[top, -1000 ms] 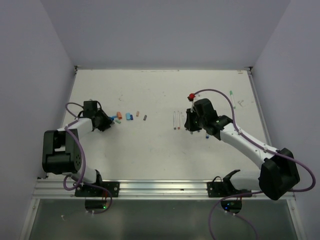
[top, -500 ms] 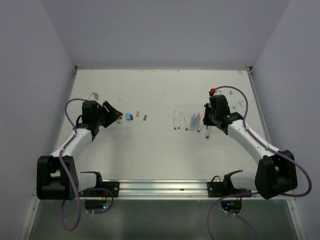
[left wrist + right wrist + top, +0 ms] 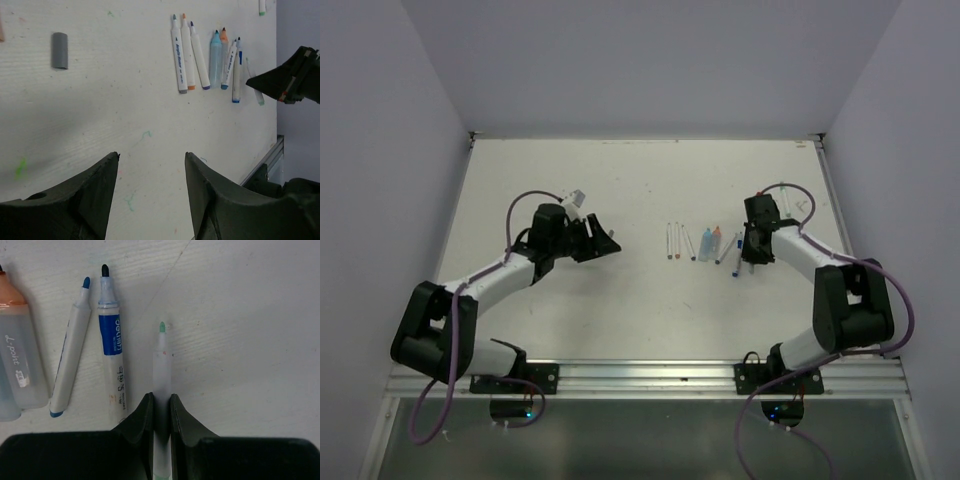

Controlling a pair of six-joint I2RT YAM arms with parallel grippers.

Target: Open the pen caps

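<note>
Several uncapped white pens (image 3: 692,241) lie in a row at mid-table; in the left wrist view the same pens (image 3: 200,60) are at top centre. My right gripper (image 3: 751,247) is at the row's right end, shut on a slim white pen with a green tip (image 3: 161,362), which sticks out ahead of the right gripper (image 3: 161,396). One grey pen cap (image 3: 60,50) lies alone at upper left. My left gripper (image 3: 603,243) hovers left of the row. The left gripper (image 3: 152,157) is open, with only bare table between its fingers. In the top view the left arm hides the caps.
Beside the held pen lie a blue-labelled marker (image 3: 110,347), a thin blue-tipped pen (image 3: 71,352) and a fat orange-tipped marker (image 3: 17,355). A green pen end (image 3: 262,6) shows at the far edge. The table's right rail (image 3: 835,215) runs close to the right arm.
The left arm has swung right from the caps toward mid-table, and its jaws have opened wider. The right arm moved right, then settled at the right end of the pen row, still shut.
</note>
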